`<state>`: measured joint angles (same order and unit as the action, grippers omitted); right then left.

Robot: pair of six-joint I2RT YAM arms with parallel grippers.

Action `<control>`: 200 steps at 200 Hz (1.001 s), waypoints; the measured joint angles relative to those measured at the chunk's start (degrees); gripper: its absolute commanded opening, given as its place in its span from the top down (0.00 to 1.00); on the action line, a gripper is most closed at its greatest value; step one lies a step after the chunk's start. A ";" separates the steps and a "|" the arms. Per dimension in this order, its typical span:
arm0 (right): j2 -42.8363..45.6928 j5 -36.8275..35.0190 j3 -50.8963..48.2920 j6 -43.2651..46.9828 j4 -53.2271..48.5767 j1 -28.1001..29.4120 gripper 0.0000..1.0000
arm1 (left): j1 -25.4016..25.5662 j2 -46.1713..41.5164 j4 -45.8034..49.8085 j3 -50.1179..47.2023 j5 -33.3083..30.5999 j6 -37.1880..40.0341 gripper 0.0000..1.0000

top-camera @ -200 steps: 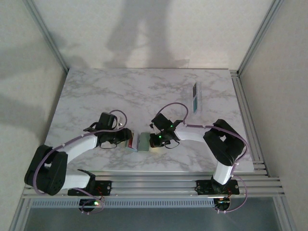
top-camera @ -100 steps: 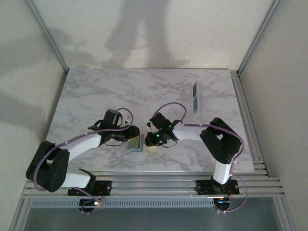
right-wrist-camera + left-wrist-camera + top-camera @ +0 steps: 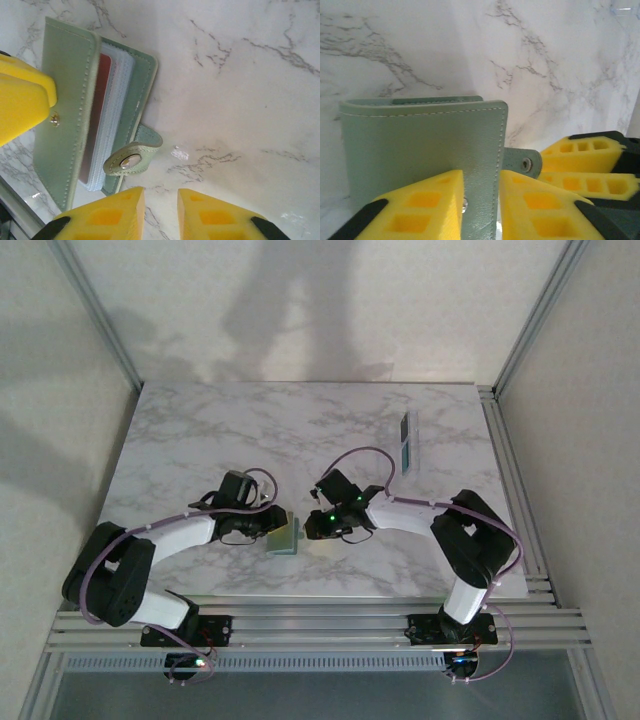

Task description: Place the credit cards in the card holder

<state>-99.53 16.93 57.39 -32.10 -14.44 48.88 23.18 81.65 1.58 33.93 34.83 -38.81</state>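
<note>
The sage-green card holder (image 3: 283,539) lies at the table's near middle, between both grippers. In the left wrist view its stitched front cover (image 3: 425,145) stands on edge, and my left gripper (image 3: 481,182) is part open around that cover's edge. The snap strap (image 3: 132,159) hangs loose at the holder's side. A red card (image 3: 96,100) sits inside the holder (image 3: 65,115), behind clear sleeves. My right gripper (image 3: 161,200) is open just below the strap, with bare marble between its fingers. Further credit cards (image 3: 405,443), teal among them, lie in a row at the far right.
The marble table (image 3: 200,430) spreads wide behind and to the left of the grippers. Metal rails (image 3: 320,615) run along its near edge, in front of the holder. The two grippers (image 3: 272,524) (image 3: 308,527) work very close together.
The holder, lying open a second ago, has folded partly closed. My left gripper shifted right and narrowed around its cover. My right gripper opened and let go.
</note>
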 measured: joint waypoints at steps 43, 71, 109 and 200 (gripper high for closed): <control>0.70 1.25 1.09 0.09 -0.22 0.00 0.52 | 0.00 1.18 0.07 -0.33 -2.25 0.20 0.86; 0.50 2.47 2.47 -1.11 0.11 0.00 0.59 | 0.04 1.55 -0.66 -0.81 -2.82 0.15 0.88; -1.92 1.73 5.53 -1.77 0.15 0.07 0.60 | 0.04 1.73 -1.57 -1.14 -2.84 -0.04 0.88; -4.44 -0.85 6.71 -1.90 -2.01 0.17 0.90 | 0.04 1.22 -1.11 -1.18 -3.34 0.00 0.88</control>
<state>-103.96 16.08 64.10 -34.00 -16.45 49.06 23.22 82.87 0.47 32.75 31.48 -38.81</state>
